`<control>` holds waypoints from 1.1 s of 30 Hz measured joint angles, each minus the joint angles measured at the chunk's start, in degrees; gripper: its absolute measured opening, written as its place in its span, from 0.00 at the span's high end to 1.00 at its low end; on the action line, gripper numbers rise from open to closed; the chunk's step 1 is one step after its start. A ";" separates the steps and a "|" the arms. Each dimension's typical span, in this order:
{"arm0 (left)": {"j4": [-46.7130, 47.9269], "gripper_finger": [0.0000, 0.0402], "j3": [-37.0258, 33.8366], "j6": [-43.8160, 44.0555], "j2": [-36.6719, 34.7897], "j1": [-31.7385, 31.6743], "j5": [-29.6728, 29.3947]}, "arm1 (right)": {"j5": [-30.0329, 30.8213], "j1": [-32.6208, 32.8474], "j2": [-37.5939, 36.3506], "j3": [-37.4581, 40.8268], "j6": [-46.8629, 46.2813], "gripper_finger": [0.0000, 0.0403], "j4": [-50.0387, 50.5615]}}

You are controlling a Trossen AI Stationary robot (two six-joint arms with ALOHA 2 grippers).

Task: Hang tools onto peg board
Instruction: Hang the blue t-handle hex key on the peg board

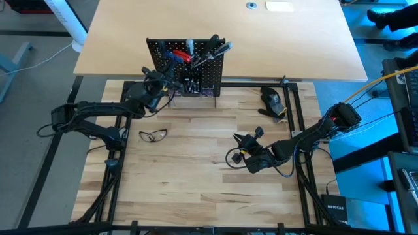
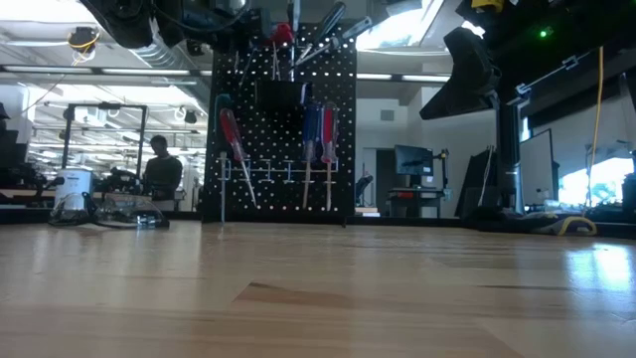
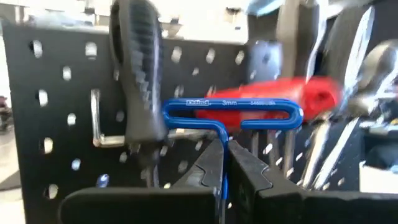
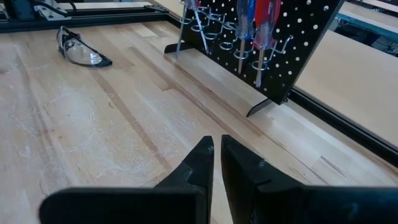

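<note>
The black peg board (image 1: 186, 65) stands upright at the table's far edge. Screwdrivers with red and blue handles (image 2: 318, 134) hang on its front, and more tools stick out near its top (image 1: 196, 52). My left gripper (image 1: 171, 77) is up against the board's upper part, shut on a blue T-handle hex key (image 3: 233, 112). Right behind the key are a black-handled tool (image 3: 137, 74) and a red handle (image 3: 305, 96). My right gripper (image 1: 240, 140) hovers above the middle right of the table, shut with nothing in it (image 4: 216, 146). My left gripper pinches the hex key's thin blue shaft (image 3: 222, 155) between its two fingers (image 3: 249, 165), just below the looped T-handle. The fingers come from the table's near side, roughly level, toward the board's face. The key is lifted clear of the table, its handle lying crosswise in front of the holes.
A pair of clear safety glasses (image 1: 153, 135) lies left of centre on the table. A dark rounded lump (image 1: 273, 99) sits by the right-hand rail, well to the right of the board. Black frame rails (image 1: 297, 124) run along the table's sides. A person (image 2: 159, 169) sits far off in the room.
</note>
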State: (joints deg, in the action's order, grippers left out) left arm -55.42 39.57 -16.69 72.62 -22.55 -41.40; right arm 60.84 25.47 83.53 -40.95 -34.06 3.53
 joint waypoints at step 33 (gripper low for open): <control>6.78 0.98 0.00 2.72 0.02 -0.87 -1.13 | 0.00 0.00 0.00 0.00 -0.02 0.92 -0.02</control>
State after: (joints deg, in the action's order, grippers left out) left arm -48.64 39.57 -13.97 72.64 -23.42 -42.53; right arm 60.84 25.47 83.53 -40.95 -34.09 3.51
